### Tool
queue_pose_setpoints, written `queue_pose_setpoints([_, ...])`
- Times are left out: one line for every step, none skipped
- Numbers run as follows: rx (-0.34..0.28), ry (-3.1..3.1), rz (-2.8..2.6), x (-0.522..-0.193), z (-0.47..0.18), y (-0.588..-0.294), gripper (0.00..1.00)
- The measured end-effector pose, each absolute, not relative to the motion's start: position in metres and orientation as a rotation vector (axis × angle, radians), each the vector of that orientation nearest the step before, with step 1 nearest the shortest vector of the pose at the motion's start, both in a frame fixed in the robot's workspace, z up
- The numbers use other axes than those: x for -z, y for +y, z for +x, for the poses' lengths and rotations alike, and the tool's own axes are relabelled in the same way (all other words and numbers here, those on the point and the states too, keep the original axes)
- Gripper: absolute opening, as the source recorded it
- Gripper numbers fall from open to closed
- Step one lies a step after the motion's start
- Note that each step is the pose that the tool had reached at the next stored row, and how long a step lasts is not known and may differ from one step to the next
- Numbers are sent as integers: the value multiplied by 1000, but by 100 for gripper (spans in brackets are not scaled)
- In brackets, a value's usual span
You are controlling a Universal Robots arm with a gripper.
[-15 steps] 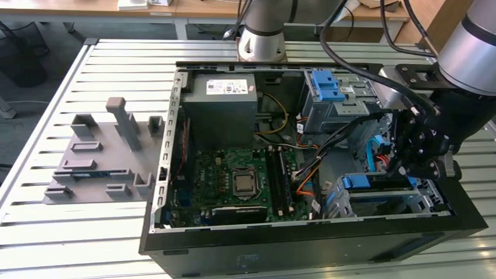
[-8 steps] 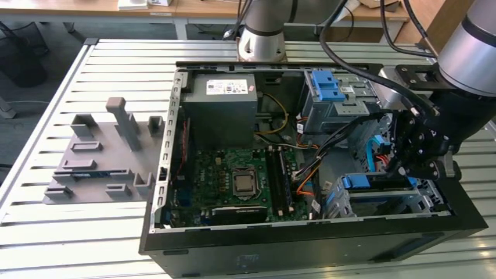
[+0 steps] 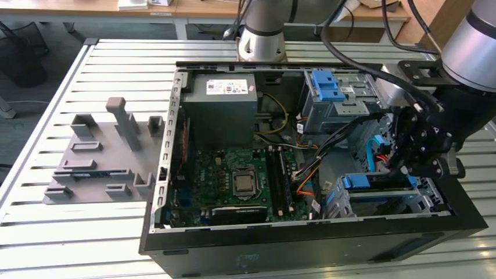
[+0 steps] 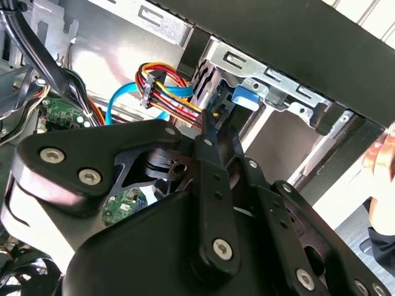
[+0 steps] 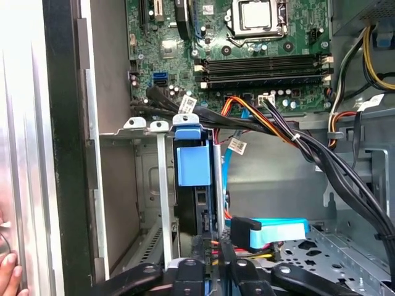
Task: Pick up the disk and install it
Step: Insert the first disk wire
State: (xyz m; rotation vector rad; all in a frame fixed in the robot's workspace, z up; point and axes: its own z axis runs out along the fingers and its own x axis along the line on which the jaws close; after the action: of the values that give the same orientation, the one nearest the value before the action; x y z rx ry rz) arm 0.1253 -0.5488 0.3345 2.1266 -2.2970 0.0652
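The disk (image 3: 370, 181) stands on edge in the lower drive cage at the exterior view's right side of the open computer case. Its blue frame (image 5: 193, 161) shows between the cage's metal rails in the first wrist view, with the dark drive body below it. My gripper (image 3: 401, 170) hangs just above the disk's rear end, its fingers drawn together with nothing between them. I cannot tell whether they touch the disk. In the second wrist view the fingertips (image 4: 215, 125) point at the cage and a bundle of coloured cables.
A grey power supply (image 3: 225, 96) and the motherboard (image 3: 240, 180) fill the case. A second blue carrier (image 3: 329, 87) sits in the upper cage. Black cables and a blue connector (image 5: 268, 233) lie beside the disk. A grey fixture (image 3: 101, 157) is outside. A person's hand (image 5: 7, 274) rests at the case edge.
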Motion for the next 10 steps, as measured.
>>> queue_pose_setpoints([-65, -2297, 2127, -336, 125, -549, 24])
queue_pose_setpoints([-65, -2297, 2126, -337, 125, -549, 24])
queue_pose_setpoints([-64, -2296, 2126, -338, 125, -549, 24])
queue_pose_setpoints([-64, -2296, 2126, -338, 125, -549, 22])
queue_pose_setpoints([-63, -2297, 2126, -338, 125, -549, 22])
queue_pose_setpoints([-63, -2296, 2126, -338, 125, -549, 15])
queue_pose_setpoints([-63, -2296, 2126, -338, 125, -549, 15])
queue_pose_setpoints([-64, -2296, 2126, -338, 125, -549, 11])
queue_pose_setpoints([-64, -2296, 2126, -338, 125, -549, 11])
queue_pose_setpoints([-63, -2296, 2126, -338, 125, -549, 11])
